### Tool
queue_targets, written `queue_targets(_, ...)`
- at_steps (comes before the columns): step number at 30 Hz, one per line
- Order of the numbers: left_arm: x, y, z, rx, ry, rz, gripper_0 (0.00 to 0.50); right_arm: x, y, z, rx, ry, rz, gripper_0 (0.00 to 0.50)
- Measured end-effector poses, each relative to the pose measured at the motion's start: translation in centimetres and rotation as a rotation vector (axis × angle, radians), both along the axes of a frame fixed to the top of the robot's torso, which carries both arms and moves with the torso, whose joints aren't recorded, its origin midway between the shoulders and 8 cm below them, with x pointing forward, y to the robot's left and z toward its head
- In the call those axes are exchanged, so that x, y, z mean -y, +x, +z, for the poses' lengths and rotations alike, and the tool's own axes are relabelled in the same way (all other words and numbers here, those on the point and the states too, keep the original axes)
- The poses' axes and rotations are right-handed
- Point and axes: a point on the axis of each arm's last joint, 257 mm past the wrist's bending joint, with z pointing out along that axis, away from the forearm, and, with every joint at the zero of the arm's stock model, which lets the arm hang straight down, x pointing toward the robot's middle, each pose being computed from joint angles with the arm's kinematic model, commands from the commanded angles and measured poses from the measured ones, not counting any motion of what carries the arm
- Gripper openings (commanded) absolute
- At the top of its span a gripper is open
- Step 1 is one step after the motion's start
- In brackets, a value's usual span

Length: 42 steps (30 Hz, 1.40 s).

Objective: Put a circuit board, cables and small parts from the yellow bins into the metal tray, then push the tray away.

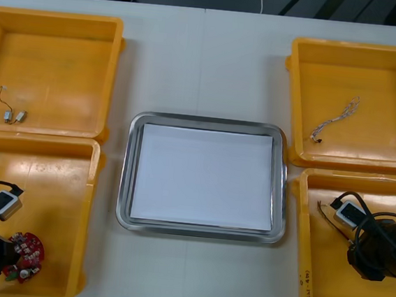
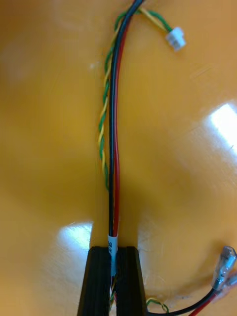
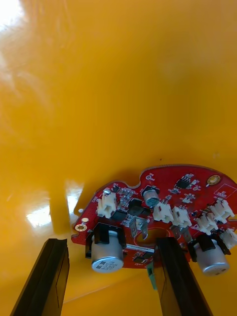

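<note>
Presently: my left gripper (image 3: 111, 245), fingers spread wide, straddles the near part of the round red circuit board (image 3: 163, 197) on the yellow bin (image 1: 62, 177) floor. My right gripper (image 2: 114, 254) pinches the black-and-red cable (image 2: 114, 148), whose length runs straight ahead of it.

Black arms (image 1: 382, 259) with white boxes (image 1: 349, 214), looped black cabling (image 1: 367, 231), flat fingers (image 3: 175, 281).

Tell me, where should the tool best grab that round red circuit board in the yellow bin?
Probably its thin rim, from above, at the edge beside the open left tool. The round red circuit board lies flat in the yellow bin, its face crowded with silver cans and white connectors, so the bare edge seems the safest hold.
</note>
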Motion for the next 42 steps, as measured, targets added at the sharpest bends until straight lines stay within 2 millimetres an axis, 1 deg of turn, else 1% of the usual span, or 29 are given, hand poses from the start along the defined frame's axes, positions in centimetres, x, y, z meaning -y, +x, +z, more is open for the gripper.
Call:
queue_targets(6, -0.1, 0.1, 0.0, 0.003, 0.004, 0.002, 0.500, 0.0, 0.0, 0.0, -0.001, 0.002, -0.001, 0.000)
queue_targets(11, -0.3, 0.2, -0.1, 0.005, 0.006, 0.006, 0.449, -0.5, 0.0, 0.1, -0.009, 0.022, -0.004, 0.000)
queue_targets(12, -0.3, 0.2, -0.2, 0.007, 0.006, 0.008, 0.417, -0.8, 0.0, 0.2, -0.016, 0.033, -0.005, 0.000)
queue_targets(13, -0.4, 0.2, -0.3, 0.007, 0.005, 0.011, 0.364, -1.1, -0.2, 0.2, -0.029, 0.048, -0.008, 0.000)
queue_targets(14, -0.4, 0.2, -0.4, 0.006, 0.004, 0.013, 0.331, -1.5, -0.4, 0.2, -0.042, 0.062, -0.010, 0.000)
queue_targets(16, -0.6, 0.1, -0.6, 0.000, 0.002, 0.018, 0.169, -2.0, -0.8, 0.4, -0.068, 0.085, -0.018, 0.000)
queue_targets(17, -0.6, 0.0, -0.7, -0.004, 0.002, 0.020, 0.100, -2.1, -1.1, 0.5, -0.080, 0.093, -0.022, 0.000)
queue_targets(18, -0.6, 0.0, -0.8, -0.006, 0.001, 0.021, 0.072, -2.2, -1.3, 0.6, -0.091, 0.098, -0.025, 0.000)
queue_targets(19, -0.6, 0.0, -0.8, -0.007, 0.001, 0.021, 0.031, -2.3, -1.4, 0.9, -0.100, 0.103, -0.031, 0.000)
queue_targets(20, -0.6, 0.0, -0.8, -0.006, 0.001, 0.021, 0.007, -2.3, -1.5, 1.2, -0.107, 0.109, -0.038, 0.000)
queue_targets(21, -0.6, 0.0, -0.8, -0.006, 0.001, 0.021, 0.001, -2.4, -1.6, 1.6, -0.111, 0.111, -0.048, 0.000)
queue_targets(29, -0.6, 0.0, -0.8, -0.006, 0.001, 0.020, 0.000, -2.3, -2.1, 5.7, -0.124, 0.099, -0.144, 0.000)
queue_targets(33, -0.6, 0.1, -0.7, -0.002, 0.001, 0.018, 0.000, -2.7, -2.5, 7.6, -0.132, 0.112, -0.195, 0.000)
queue_targets(36, -0.4, 0.4, -0.1, 0.015, 0.000, 0.012, 0.000, -3.6, -3.1, 8.8, -0.156, 0.159, -0.274, 0.000)
queue_targets(42, -0.6, 1.5, 2.0, 0.075, -0.007, 0.016, 0.000, -4.9, -3.5, 11.3, -0.171, 0.226, -0.377, 0.000)
